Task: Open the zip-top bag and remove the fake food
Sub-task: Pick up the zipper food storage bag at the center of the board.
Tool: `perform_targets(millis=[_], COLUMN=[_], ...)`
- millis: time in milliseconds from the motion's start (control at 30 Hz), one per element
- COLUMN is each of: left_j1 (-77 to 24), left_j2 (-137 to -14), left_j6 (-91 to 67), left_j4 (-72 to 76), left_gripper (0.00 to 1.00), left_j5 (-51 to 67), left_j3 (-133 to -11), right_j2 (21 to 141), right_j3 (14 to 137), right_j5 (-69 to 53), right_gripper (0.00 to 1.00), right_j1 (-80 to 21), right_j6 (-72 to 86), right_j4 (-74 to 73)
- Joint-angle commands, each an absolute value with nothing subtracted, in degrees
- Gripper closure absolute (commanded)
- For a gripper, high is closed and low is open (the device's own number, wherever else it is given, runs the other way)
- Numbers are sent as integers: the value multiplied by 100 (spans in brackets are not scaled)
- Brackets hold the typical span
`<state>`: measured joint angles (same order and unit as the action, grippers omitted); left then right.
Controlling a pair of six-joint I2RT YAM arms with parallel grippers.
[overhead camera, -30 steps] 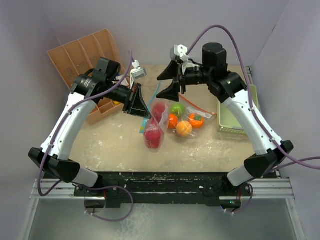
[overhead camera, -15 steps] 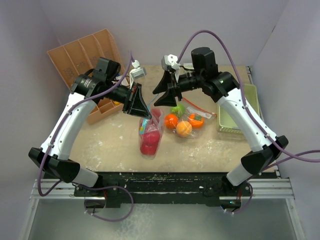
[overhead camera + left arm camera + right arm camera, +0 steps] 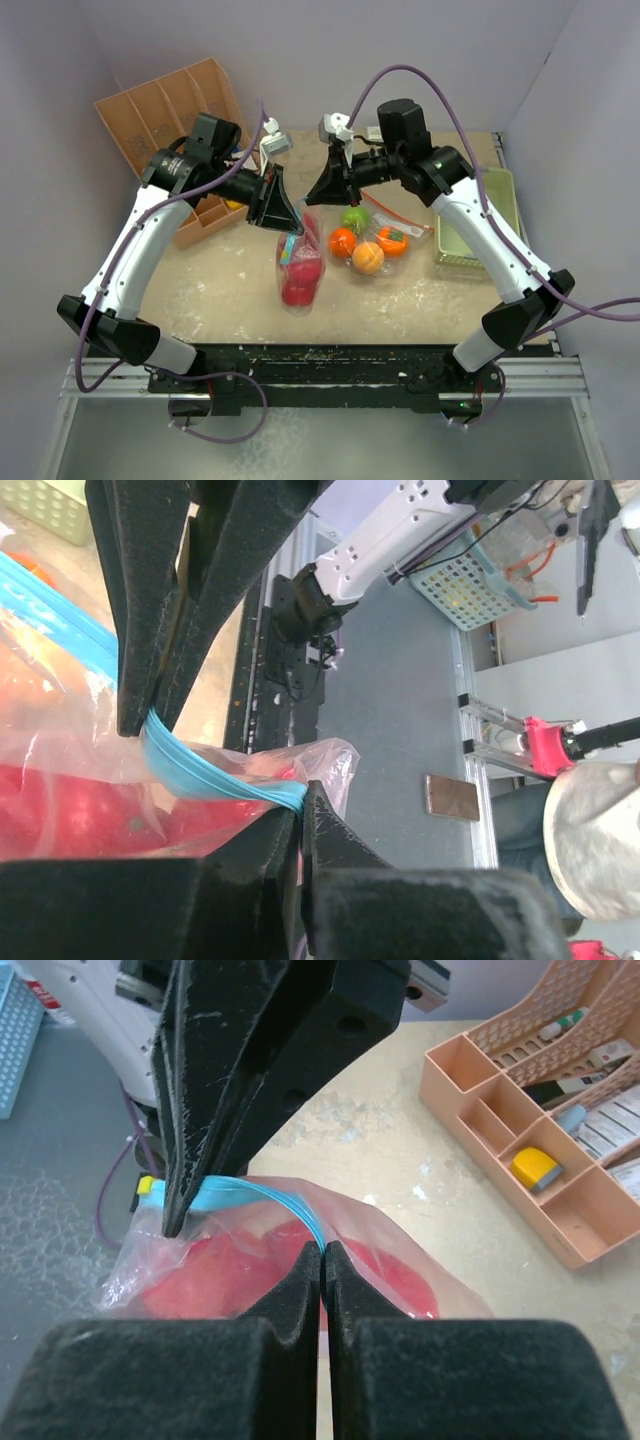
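At the bag (image 3: 300,272) mouth, left hand (image 3: 302,815) and right hand (image 3: 322,1255) pinch the blue zip (image 3: 250,1192).
Your wrist views show both grips; overhead shows the fruits (image 3: 368,258) beside it.

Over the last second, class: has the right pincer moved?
Yes. In the top view the right pincer has moved down a little and now pinches the zip-top bag.

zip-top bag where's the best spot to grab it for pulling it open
By the blue zip strip at its mouth, one lip per gripper, from opposite sides. The bag hangs mouth-up with red fruit weighing its bottom, so the strip is the firm, exposed edge; the film would likely slip. The left gripper and right gripper are shut there.
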<state>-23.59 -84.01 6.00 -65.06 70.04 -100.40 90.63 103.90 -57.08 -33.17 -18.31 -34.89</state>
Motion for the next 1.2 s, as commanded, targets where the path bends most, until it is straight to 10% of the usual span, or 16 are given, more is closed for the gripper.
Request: perform_targets(millis=[0, 133, 333, 567, 800, 1167], left_j1=[-2334, -2325, -2322, -2320, -2254, -2160], left_j2=[-8235, -7965, -7524, -6718, -6498, -6390], left_j6=[401, -523, -1509, -1867, -2279, -2610], left_j4=[-6044, -4907, -3378, -2285, -1412, -560], left_gripper=[80, 28, 1, 1, 1, 64], left_j5=[6521, 4999, 3100, 1287, 1978, 2797], left_j3=[-10019, -9499, -8840, -8034, -7664, -7609], right_j2=[8892, 8699, 8515, 8403, 8532, 8237], right_j3=[10401, 10405, 10461, 10796, 11145, 10521], right_j5=[-5129, -3772, -3304, -3463, -3848, -4701], right_gripper=[100, 100, 100, 100, 100, 100], right_j1=[-3320, -3299, -3291, -3086, -2831, -2742], right_j6=[-1128, -90, 257, 769, 1487, 2068], right_j4=[-2840, -2310, -2319, -2173, -2096, -1265])
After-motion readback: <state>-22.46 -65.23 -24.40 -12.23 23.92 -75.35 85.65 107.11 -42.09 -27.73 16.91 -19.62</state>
